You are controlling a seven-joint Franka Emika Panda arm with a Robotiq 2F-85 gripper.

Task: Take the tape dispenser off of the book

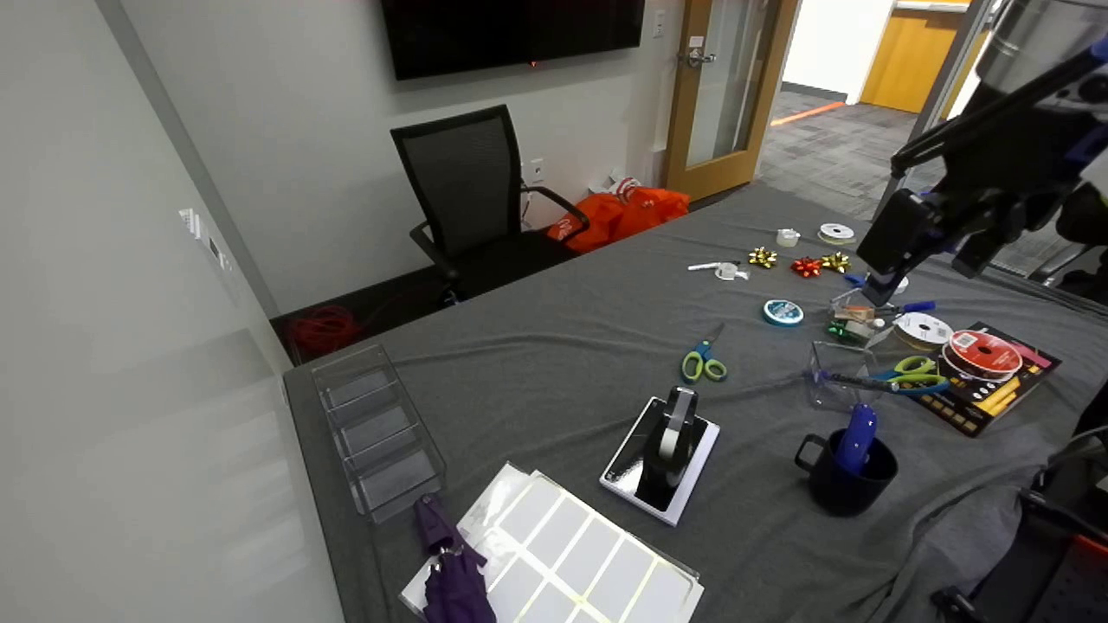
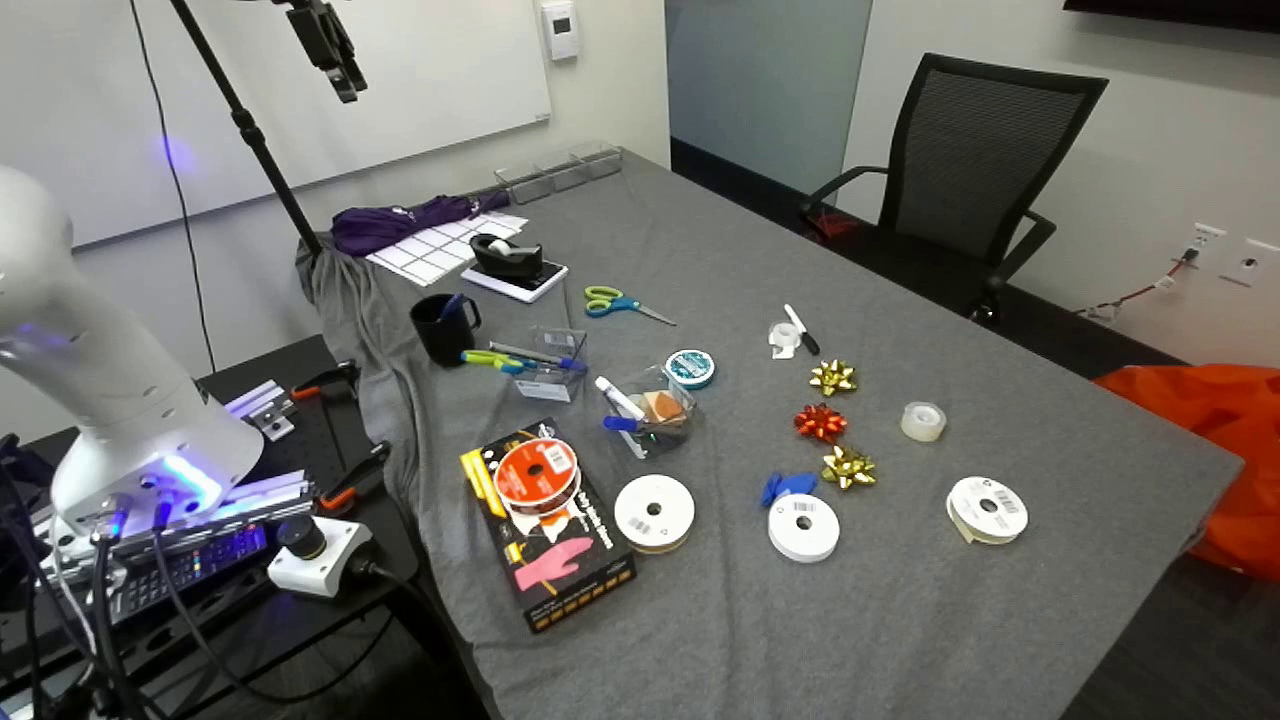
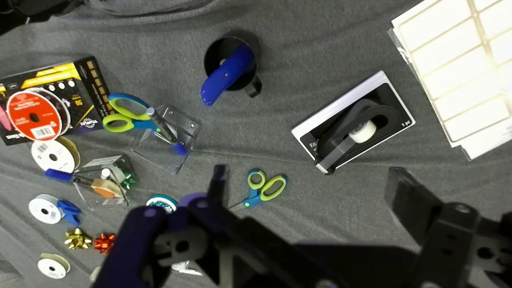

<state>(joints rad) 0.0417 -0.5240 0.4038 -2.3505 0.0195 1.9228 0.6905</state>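
High over the worktop [image 1: 519, 363], the jaws were spread wide, unclenched and well apart from the dispenser [image 3: 343, 130] — and there that dispenser was seen, perched right on the book [image 3: 340, 105]! The book was flanked by the mug [image 1: 844, 493] and the white sheets [image 1: 571, 554], with a blue object [image 3: 228, 75] propped in the mug.

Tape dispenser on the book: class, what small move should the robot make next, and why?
Probably ease the open fingers across to centre them on the tape dispenser before lowering. In the wrist view it shows beyond their tips, nearer one finger than the other. In both exterior views they hang clear of it, and it rests on the book.
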